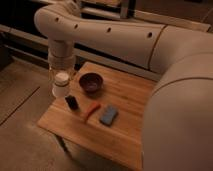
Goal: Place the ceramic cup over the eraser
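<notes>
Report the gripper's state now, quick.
Gripper: shut on the ceramic cup, at the table's left side, just up and left of the eraser.

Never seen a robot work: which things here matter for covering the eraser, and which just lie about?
In the job: ceramic cup, held in the hand at the edge of the table; eraser on it nearby.
Lying about: maroon bowl, red stick, blue-grey pad.

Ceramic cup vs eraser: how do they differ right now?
The ceramic cup is white and bigger; the eraser is black and stubby. The cup is held up in the gripper, just left of the eraser; the eraser rests on the table. Both are small.
</notes>
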Tool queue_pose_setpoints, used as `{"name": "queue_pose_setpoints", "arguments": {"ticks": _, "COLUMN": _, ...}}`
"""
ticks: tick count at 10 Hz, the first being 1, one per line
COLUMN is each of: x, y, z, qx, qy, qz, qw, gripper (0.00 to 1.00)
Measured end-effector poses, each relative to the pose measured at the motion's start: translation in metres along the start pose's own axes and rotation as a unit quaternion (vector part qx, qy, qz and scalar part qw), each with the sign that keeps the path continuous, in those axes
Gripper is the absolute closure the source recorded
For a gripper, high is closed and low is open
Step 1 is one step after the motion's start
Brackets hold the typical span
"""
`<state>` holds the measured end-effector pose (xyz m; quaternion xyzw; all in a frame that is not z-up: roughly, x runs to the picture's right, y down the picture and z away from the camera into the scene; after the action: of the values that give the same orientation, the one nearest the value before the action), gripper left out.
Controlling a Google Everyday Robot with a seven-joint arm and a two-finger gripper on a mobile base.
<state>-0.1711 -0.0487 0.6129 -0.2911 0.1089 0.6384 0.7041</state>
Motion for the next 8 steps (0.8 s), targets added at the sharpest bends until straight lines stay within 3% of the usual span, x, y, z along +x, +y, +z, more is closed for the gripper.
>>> {"name": "queue_pose_setpoints", "arguments": {"ticks": 3, "x": -0.008, "y": -0.014, "z": 0.011, "qx": 0.026, "qy": 0.016, "qz": -0.002, "qw": 0.9995, "gripper": 1.0}}
{"name": "queue_pose_setpoints", "arguments": {"ticks": 8, "x": -0.009, "y": -0.008, "z": 0.026, "qx": 0.08, "qy": 0.026, "qz": -0.042, "qw": 0.9956, "gripper": 1.0}}
